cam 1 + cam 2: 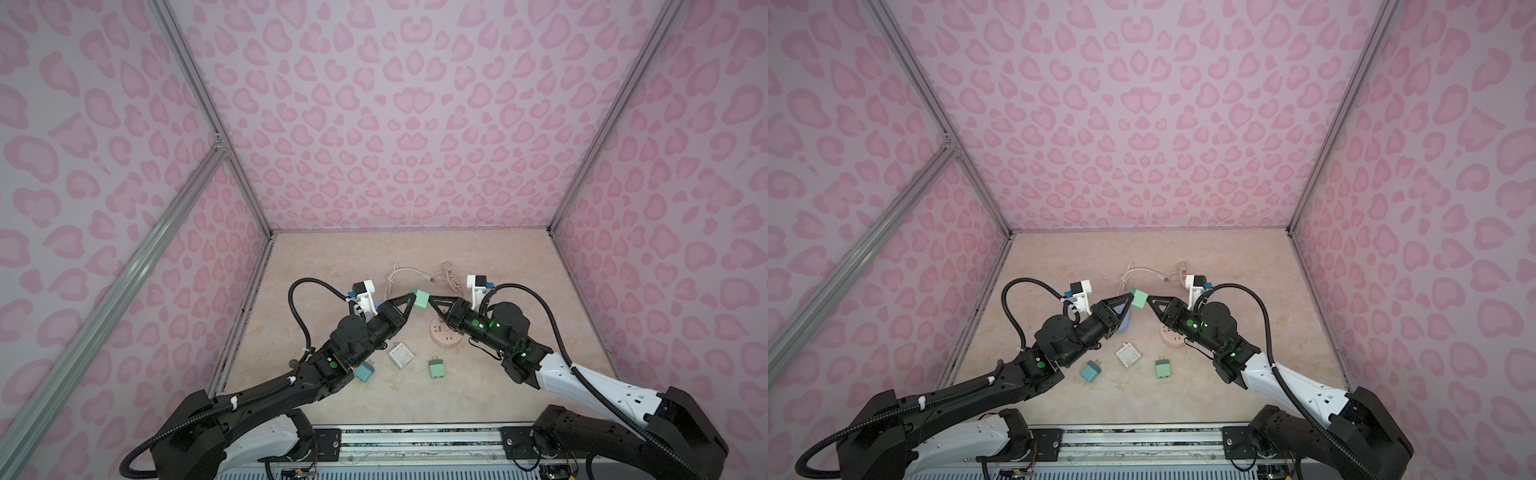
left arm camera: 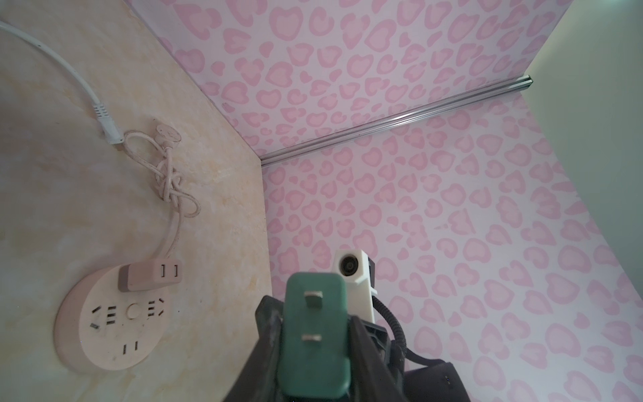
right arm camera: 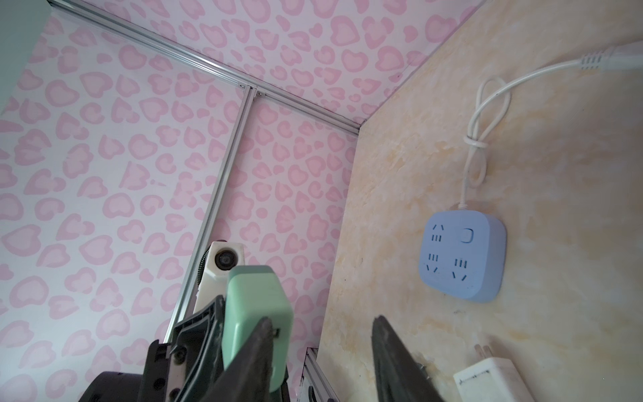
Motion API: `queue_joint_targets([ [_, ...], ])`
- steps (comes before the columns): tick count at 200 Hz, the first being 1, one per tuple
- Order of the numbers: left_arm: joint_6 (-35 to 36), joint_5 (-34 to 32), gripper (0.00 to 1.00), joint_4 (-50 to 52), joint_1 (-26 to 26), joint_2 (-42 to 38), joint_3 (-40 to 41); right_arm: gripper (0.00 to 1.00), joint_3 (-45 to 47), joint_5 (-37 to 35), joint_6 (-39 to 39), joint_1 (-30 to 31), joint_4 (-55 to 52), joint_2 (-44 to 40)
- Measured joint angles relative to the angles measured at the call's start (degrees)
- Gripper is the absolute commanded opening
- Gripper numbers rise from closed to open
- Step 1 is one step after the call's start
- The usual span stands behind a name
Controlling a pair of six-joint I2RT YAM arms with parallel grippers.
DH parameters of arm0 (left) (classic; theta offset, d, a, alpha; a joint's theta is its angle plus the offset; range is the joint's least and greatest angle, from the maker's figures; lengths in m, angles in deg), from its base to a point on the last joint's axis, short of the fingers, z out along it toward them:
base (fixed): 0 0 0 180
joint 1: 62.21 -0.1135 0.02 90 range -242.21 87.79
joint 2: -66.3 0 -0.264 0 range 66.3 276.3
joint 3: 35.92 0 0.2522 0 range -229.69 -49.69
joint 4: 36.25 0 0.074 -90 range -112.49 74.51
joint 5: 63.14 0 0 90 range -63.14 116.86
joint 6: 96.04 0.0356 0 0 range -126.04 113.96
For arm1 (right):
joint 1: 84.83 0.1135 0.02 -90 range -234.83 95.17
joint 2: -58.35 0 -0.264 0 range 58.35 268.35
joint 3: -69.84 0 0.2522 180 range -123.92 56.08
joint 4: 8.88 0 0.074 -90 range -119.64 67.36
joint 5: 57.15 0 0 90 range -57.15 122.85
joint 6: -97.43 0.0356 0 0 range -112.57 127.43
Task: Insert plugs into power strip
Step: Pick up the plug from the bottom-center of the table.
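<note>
A robot test cell is indicated: a marble-patterned tabletop [image 1: 374, 257] is boxed in behind and at both sides by pink-printed panels [image 1: 395, 124] held in aluminium profiles [image 1: 196, 83], with two robot arms [image 1: 257, 395] mounted on a rail [image 1: 415, 438] along its near edge.

Both top views look steeply down from high at the near edge onto the whole beige marbled tabletop [image 1: 374, 257] (nearly identical coverage). The wrist cameras peer closely along the left hand [image 2: 313, 309] and right hand [image 3: 320, 320], facing each other, sharing the mint-green blocky plug [image 2: 313, 355] [image 3: 255, 306].
</note>
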Motion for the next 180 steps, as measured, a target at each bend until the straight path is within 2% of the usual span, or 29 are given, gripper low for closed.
queue_joint_targets([
  [66, -0.35, -1.16, 0.02, -1.03, 0.02, -0.79, 0.39, 0.4, -0.46, -2.19, 1.22, 1.55, 2.99, 0.87],
  [132, 0.28, -1.66, 0.03, 0.13, 0.13, -4.04, 1.51, 0.41, -0.15, -2.64, 1.68, 2.71, 3.56, 0.39],
  [180, 1.86, -3.1, 0.03, 2.8, 0.13, -6.97, 2.64, 0.43, 0.61, -4.33, 1.36, 2.95, -0.61, -2.4],
])
